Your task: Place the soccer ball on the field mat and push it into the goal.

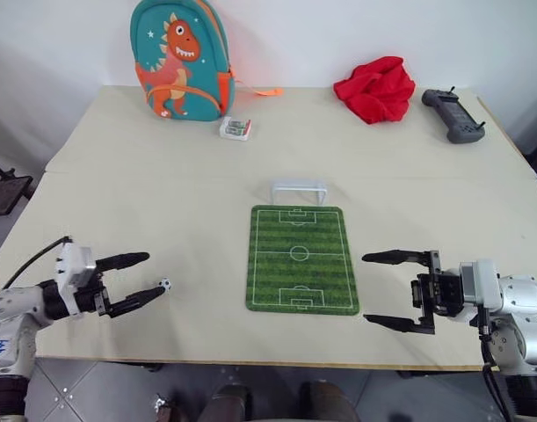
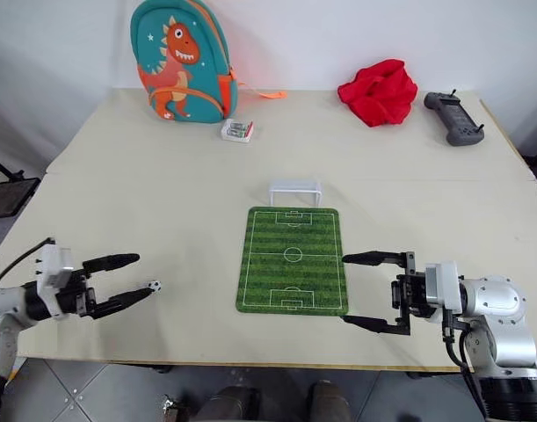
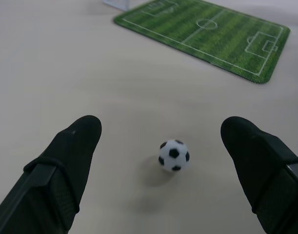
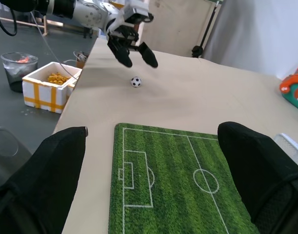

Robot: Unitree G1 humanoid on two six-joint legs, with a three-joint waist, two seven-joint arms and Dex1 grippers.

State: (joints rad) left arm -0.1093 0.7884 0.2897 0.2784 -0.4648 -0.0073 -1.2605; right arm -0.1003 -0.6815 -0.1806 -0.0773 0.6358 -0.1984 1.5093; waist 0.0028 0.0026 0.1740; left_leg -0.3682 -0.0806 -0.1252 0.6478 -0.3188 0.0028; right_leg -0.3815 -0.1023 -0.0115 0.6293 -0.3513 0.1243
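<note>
Soccer ball (image 1: 164, 284) lies lower left of frame, just beyond the spread left gripper (image 1: 136, 281); right gripper (image 1: 394, 291), likewise apart, is farther off.

The soccer ball (image 1: 164, 284), tiny, white with black patches, rests on the bare table just past my left gripper (image 1: 148, 277), off the field mat (image 1: 301, 258). The striped green mat lies flat between my hands, the goal (image 1: 299, 188) upright at its far edge.
</note>
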